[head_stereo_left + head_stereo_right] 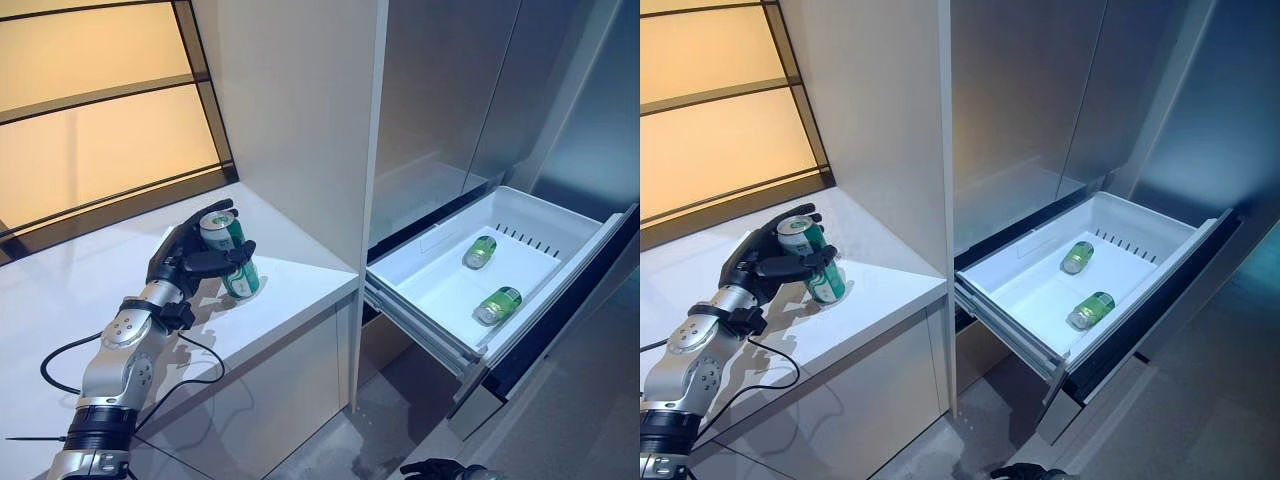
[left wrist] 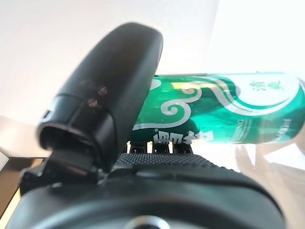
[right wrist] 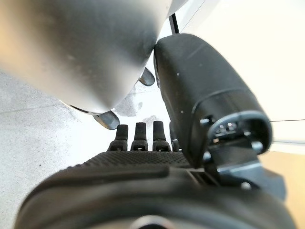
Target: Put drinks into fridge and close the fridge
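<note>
You are looking down at a pale white counter [image 1: 290, 275] beside a tall grey fridge [image 1: 450, 90], with amber-lit glass panels in dark frames [image 1: 90, 110] behind the counter. The fridge's white plastic drawer [image 1: 440, 300] stands pulled out at the bottom, and two green drink cans lie on their sides in it, well apart: one nearer the back [image 1: 480, 252], one nearer the front edge [image 1: 498, 305]. On the counter, your left hand [image 1: 185, 260] has its fingers and thumb open round a third green-and-white drink can [image 1: 228, 250], which stands upright or nearly so; you cannot tell whether its base touches the counter. Your right hand [image 1: 440, 468] shows only at the bottom edge, low by the floor, its fingers straight and holding nothing in its wrist view.
</note>
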You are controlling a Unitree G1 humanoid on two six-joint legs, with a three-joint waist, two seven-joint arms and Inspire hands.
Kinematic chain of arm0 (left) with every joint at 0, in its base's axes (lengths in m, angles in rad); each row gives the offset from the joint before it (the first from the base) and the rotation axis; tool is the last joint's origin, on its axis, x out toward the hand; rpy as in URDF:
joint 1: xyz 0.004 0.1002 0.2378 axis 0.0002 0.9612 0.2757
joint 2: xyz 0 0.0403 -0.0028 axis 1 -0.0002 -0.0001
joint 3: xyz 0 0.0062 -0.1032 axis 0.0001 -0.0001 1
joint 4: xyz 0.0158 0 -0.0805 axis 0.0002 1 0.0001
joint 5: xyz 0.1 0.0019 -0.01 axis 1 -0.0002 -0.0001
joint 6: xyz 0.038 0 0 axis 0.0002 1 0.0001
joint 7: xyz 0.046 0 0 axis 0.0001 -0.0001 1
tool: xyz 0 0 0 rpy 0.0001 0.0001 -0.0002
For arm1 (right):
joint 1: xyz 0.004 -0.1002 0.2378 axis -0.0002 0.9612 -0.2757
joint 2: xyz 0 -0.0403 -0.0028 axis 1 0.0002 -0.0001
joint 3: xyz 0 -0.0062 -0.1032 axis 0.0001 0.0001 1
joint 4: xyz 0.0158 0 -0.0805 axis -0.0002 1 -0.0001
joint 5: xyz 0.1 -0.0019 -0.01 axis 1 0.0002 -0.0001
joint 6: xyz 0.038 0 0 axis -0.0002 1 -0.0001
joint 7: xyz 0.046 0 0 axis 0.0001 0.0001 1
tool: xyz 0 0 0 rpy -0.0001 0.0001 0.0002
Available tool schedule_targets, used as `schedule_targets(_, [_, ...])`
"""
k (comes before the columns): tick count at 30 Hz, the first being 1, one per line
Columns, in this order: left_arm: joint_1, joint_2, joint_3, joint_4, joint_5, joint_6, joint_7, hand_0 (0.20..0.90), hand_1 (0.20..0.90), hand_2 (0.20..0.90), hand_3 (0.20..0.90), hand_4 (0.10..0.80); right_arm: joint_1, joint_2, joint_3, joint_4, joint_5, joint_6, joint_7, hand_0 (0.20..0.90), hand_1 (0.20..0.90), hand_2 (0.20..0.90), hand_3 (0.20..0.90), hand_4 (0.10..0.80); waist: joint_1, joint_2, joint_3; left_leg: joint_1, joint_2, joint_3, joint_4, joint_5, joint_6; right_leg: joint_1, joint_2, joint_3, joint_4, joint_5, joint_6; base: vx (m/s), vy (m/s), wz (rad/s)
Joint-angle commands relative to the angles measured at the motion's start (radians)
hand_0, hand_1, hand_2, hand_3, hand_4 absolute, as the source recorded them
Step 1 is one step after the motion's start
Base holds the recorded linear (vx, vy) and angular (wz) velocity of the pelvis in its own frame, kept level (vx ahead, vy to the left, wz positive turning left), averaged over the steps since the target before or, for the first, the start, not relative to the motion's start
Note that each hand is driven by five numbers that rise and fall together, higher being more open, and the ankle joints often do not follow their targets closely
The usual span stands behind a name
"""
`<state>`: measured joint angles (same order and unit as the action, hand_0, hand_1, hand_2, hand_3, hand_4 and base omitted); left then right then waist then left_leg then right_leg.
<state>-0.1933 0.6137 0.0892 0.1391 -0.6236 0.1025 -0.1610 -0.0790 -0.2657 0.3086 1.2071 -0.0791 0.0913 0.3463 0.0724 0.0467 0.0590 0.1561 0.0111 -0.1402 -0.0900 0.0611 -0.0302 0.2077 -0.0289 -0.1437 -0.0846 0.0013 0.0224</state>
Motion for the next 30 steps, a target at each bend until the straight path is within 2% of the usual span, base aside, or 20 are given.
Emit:
schedule_targets(1, [-0.160,0.057,0.031,-0.024,-0.015,-0.108,0.020,0.300,0.300,0.300,0.200,0.100,0.036,-0.025,0.034,0.037,-0.035,0.033,0.021,0.900,0.900,0.900,0.900,0.800,-0.022,-0.013,-0.009,0.035,-0.060,0.107,0.015,-0.086,0.044,-0.017,0.003,0.032,0.080,-0.062,0.013,0.021,0.009,-0.07])
schedule_targets(8, [-0.168,0.058,0.025,-0.018,0.001,-0.123,0.029,0.300,0.300,0.300,0.200,0.100,0.040,-0.022,0.040,0.025,-0.019,0.021,0.010,0.900,0.900,0.900,0.900,0.800,-0.029,-0.016,-0.008,0.040,-0.063,0.113,0.013,-0.091,0.049,-0.016,0.004,0.041,0.079,-0.059,0.015,0.018,0.002,-0.07])
schedule_targets(13, [-0.171,0.066,0.022,-0.032,-0.013,-0.161,0.024,0.300,0.300,0.300,0.200,0.100,0.039,-0.024,0.027,-0.054,0.084,-0.013,0.002,0.900,0.900,0.900,0.900,0.800,-0.033,-0.018,-0.006,0.041,-0.067,0.107,0.010,-0.093,0.053,-0.019,0.006,0.049,0.077,-0.055,0.016,0.006,-0.008,-0.06])
schedule_targets(20, [-0.190,0.068,0.028,-0.143,-0.068,-0.246,-0.042,0.300,0.300,0.300,0.200,0.100,0.083,-0.014,0.006,-0.417,0.261,-0.030,-0.004,0.900,0.900,0.900,0.900,0.800,-0.064,-0.025,0.005,0.041,-0.064,0.123,0.008,-0.094,0.058,-0.031,0.009,0.067,0.079,-0.048,0.017,-0.030,-0.013,-0.09])
schedule_targets(26, [-0.212,0.053,-0.010,-0.280,-0.111,-0.289,-0.091,0.300,0.300,0.300,0.200,0.100,0.159,-0.006,-0.005,-0.789,0.322,0.046,0.063,0.900,0.900,0.900,0.900,0.800,-0.116,-0.039,0.011,0.044,-0.062,0.148,0.003,-0.097,0.059,-0.041,0.013,0.095,0.068,-0.034,0.028,-0.059,-0.021,-0.17])
schedule_targets(29, [-0.210,0.045,-0.051,-0.334,-0.143,-0.304,-0.119,0.300,0.300,0.300,0.200,0.100,0.159,-0.040,-0.014,-0.971,0.346,0.077,0.104,0.900,0.900,0.900,0.900,0.800,-0.138,-0.044,0.016,0.044,-0.062,0.167,0.003,-0.096,0.061,-0.048,0.016,0.116,0.058,-0.020,0.034,-0.079,-0.011,-0.36])
schedule_targets(30, [-0.202,0.039,-0.068,-0.351,-0.151,-0.310,-0.132,0.300,0.300,0.300,0.200,0.100,0.151,-0.062,-0.030,-1.066,0.367,0.117,0.123,0.900,0.900,0.900,0.900,0.800,-0.145,-0.046,0.017,0.044,-0.061,0.176,0.003,-0.095,0.062,-0.052,0.017,0.126,0.056,-0.015,0.035,-0.059,0.000,-0.28])
